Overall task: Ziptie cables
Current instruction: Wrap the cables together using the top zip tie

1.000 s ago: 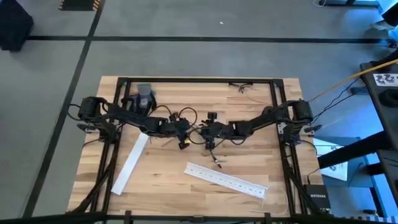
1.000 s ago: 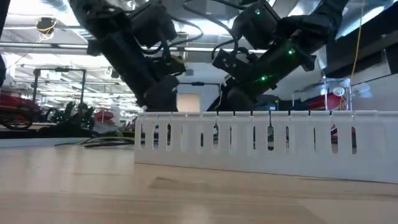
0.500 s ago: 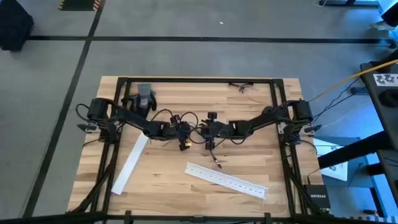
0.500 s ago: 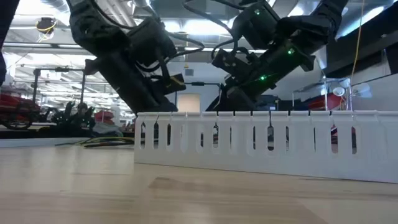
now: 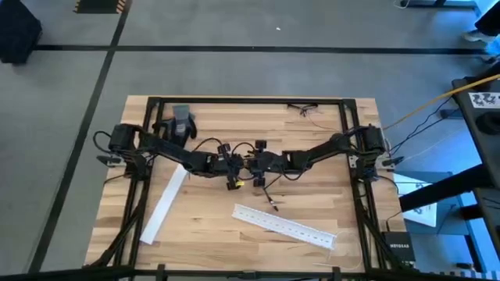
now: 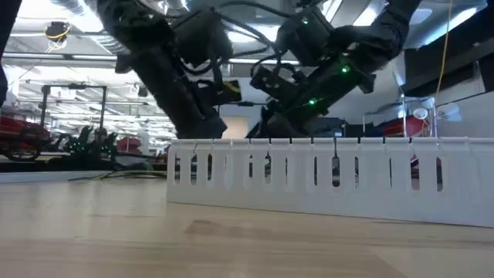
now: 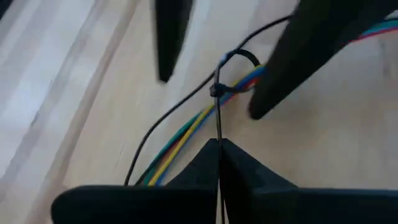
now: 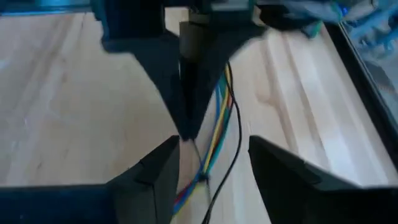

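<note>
On the left of the table [image 5: 156,218] a flat white strip [image 5: 164,204] lies aslant, untouched and well apart from the work. The left pincer [image 5: 232,166] reaches in to mid-table, and its wrist view shows its two fingers pressed together on the thin black tail of a zip tie [image 7: 218,134]. That tail runs straight from the clenched tips to a small black head sitting on the cables [image 7: 205,112], a bundle of yellow, green, blue and red wires lying on the wood. So the tie appears to be looped round the bundle and threaded through its head already. The loop beyond the head looks to stand a little proud of the wires, so I judge the cinch not fully drawn.

Just to the right, the right pincer [image 5: 251,163] meets it at the same spot on the table. In its own wrist view its fingers [image 8: 155,168] stand apart on either side of the cables [image 8: 214,140], released and gripping nothing that I can see, apparently straddling them beside the tie.

Further right and nearer the front edge lies a long white perforated strip [image 5: 285,225], which fills the low view and hides the tie there.

What seems left is pulling the tail snug and letting go; whether more ties are wanted cannot be told.
</note>
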Available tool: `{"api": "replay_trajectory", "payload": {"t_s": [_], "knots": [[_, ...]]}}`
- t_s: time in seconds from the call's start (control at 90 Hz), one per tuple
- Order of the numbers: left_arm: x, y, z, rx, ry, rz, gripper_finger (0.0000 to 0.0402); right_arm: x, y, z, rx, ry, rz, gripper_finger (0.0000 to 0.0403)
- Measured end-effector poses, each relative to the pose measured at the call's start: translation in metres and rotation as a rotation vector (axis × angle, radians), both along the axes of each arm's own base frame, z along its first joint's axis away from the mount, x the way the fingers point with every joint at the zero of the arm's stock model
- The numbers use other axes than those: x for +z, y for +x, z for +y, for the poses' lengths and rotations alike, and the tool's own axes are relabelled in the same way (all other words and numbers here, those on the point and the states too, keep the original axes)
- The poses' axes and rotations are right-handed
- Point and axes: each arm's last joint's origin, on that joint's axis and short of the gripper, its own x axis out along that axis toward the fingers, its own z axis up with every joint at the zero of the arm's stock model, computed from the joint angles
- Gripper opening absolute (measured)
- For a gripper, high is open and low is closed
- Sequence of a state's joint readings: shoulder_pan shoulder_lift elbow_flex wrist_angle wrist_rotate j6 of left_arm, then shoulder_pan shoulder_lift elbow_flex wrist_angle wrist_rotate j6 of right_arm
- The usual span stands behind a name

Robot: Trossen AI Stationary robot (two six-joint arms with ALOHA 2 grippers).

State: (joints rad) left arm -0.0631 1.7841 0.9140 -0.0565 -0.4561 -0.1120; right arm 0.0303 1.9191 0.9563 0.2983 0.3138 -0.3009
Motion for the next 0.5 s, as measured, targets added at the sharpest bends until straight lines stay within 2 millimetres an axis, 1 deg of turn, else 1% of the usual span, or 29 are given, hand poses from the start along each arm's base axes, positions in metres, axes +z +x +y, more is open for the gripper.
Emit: {"api": "replay_trajectory", "payload": {"t_s": [0.144, 0.344, 0.433, 0.5], "knots": [[0.007, 0.002, -0.005, -0.015, 0.012, 0.032, 0.0000, 0.000, 0.004, -0.004, -0.004, -0.022, 0.060, 0.0184], [0.018, 0.000, -0.011, -0.020, 0.006, 0.038, 0.0000, 0.000, 0.005, -0.004, -0.001, -0.021, 0.061, 0.0181], [0.020, 0.000, -0.011, -0.022, 0.008, 0.044, 0.0000, 0.001, 0.006, -0.004, -0.002, -0.021, 0.053, 0.0162], [0.019, -0.001, -0.011, -0.020, 0.007, 0.051, 0.0000, 0.001, 0.006, -0.004, -0.001, -0.021, 0.051, 0.0134]]}}
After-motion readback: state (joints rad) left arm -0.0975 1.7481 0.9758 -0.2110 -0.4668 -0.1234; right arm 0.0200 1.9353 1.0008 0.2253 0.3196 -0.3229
